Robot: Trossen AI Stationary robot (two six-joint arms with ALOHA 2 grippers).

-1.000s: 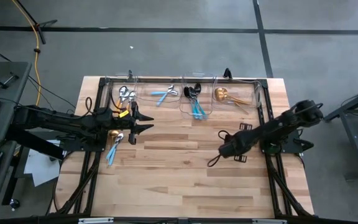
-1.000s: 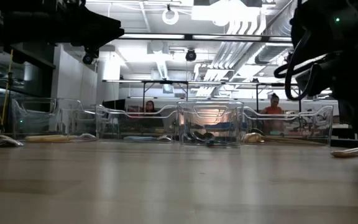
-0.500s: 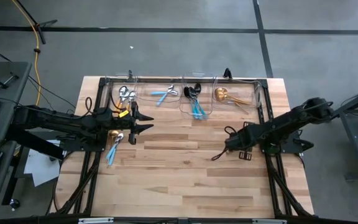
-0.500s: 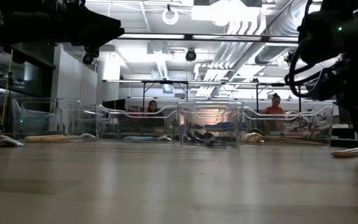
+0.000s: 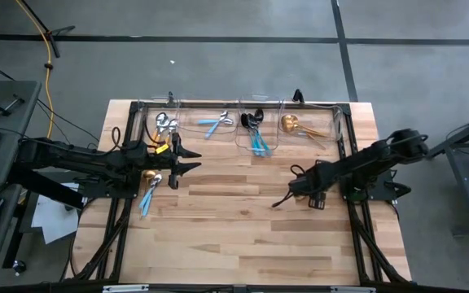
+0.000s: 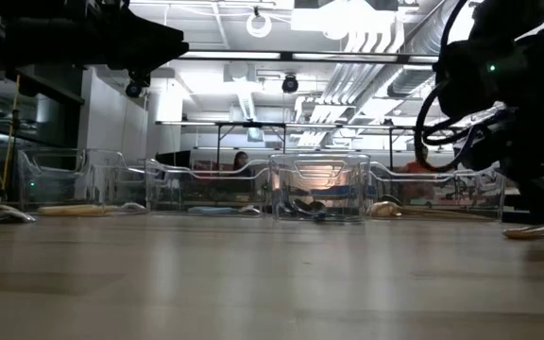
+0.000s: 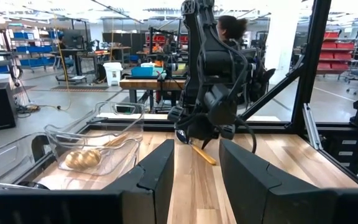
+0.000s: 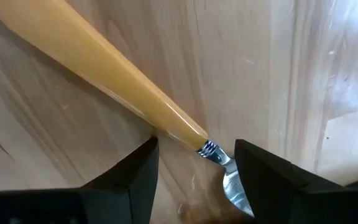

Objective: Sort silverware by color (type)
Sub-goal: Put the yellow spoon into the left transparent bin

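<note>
Bins (image 5: 243, 122) — four clear, rowed at surface's (image 5: 234, 220) far edge | leftmost: silver-headed spoons (image 5: 164, 124) | next rightward: light-blue pieces (image 5: 215, 124) | then black-and-blue (image 5: 255, 130) | rightmost: gold (image 5: 295, 125) | right hand (image 5: 298, 194) — spread over orange-handled piece (image 8: 104, 87), before the bins | left hand (image 5: 187, 159): parted, empty

Orange-handled silver utensil (image 8: 123, 84) flat on wood; most other silverware (image 5: 255, 130) in bins.

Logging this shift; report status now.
Right gripper open, low over orange-handled utensil on the table, fingers either side. Left gripper idle near bins, empty. Nothing in the way.
</note>
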